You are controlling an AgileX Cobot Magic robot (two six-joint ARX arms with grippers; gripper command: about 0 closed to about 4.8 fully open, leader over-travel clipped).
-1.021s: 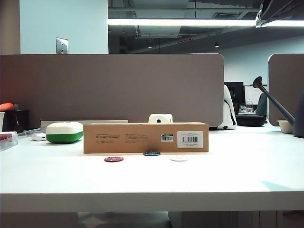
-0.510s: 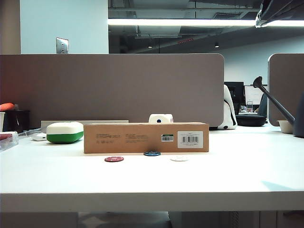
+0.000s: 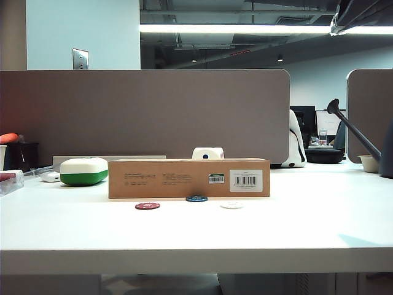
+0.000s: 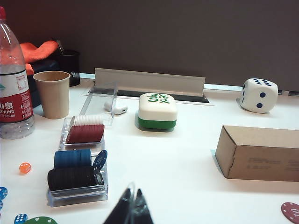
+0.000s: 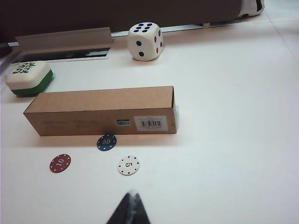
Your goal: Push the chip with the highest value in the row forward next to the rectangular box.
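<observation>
Hovering right end effector (image 5: 129, 210) behind blue chip (image 5: 107, 142), left end effector (image 4: 130, 212) aside

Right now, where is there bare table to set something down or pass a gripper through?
Open table lies right of the cardboard box and white 5 chip, and nearer than the chips. Crowded: blue 50 chip close beside the box, red 10 chip, chip tray.

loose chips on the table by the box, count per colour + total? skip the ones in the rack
Blue chip: 1, marked 50, close beside the rectangular box
Red chip: 1, marked 10
White chip: 1, marked 5
Total: 3
Left gripper and right gripper both sit back from the chips, fingers together.
</observation>
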